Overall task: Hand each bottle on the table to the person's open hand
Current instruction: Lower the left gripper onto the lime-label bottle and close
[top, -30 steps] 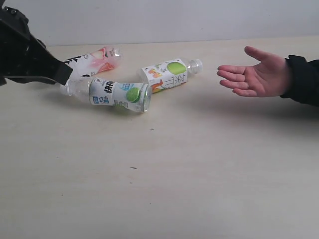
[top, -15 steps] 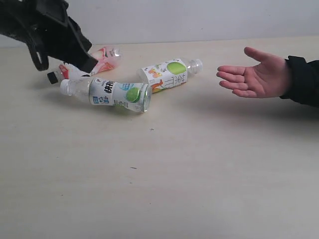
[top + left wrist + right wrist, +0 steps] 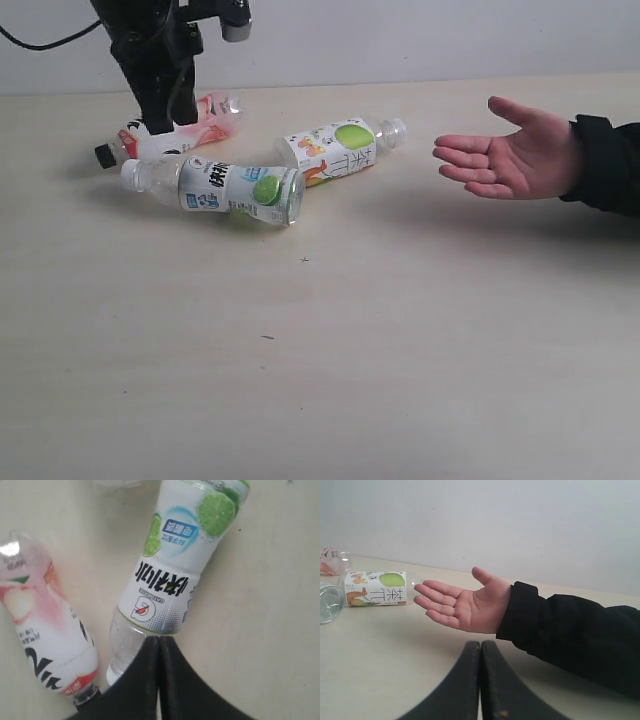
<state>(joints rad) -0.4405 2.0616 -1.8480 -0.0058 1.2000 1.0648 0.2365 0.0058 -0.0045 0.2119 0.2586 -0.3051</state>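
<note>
Three bottles lie on the table (image 3: 400,350). The pink-red one with a black cap (image 3: 195,125) is farthest back, a lime-spotted one (image 3: 225,187) lies in front of it, and a green-spotted tea one (image 3: 335,150) is to their right. No white-navy bottle is in view. My left gripper (image 3: 162,118) points down, shut and empty, over the cap ends of the pink and lime bottles. In the left wrist view its tips (image 3: 159,639) sit over the lime bottle's (image 3: 175,560) neck, the pink bottle (image 3: 45,635) beside. The person's open hand (image 3: 510,150) waits palm-up at the right. My right gripper (image 3: 481,644) is shut, well short of that hand (image 3: 465,605).
A black jacket sleeve (image 3: 605,165) runs off the right edge. A pale wall (image 3: 400,40) stands behind the table's far edge. A cable (image 3: 50,42) trails from the left arm. The tea bottle (image 3: 377,587) shows in the right wrist view beyond the hand.
The left arm has swung in from the left edge and turned upright above the bottles' cap ends, uncovering the pink bottle's black cap. Bottles and hand have stayed put.
</note>
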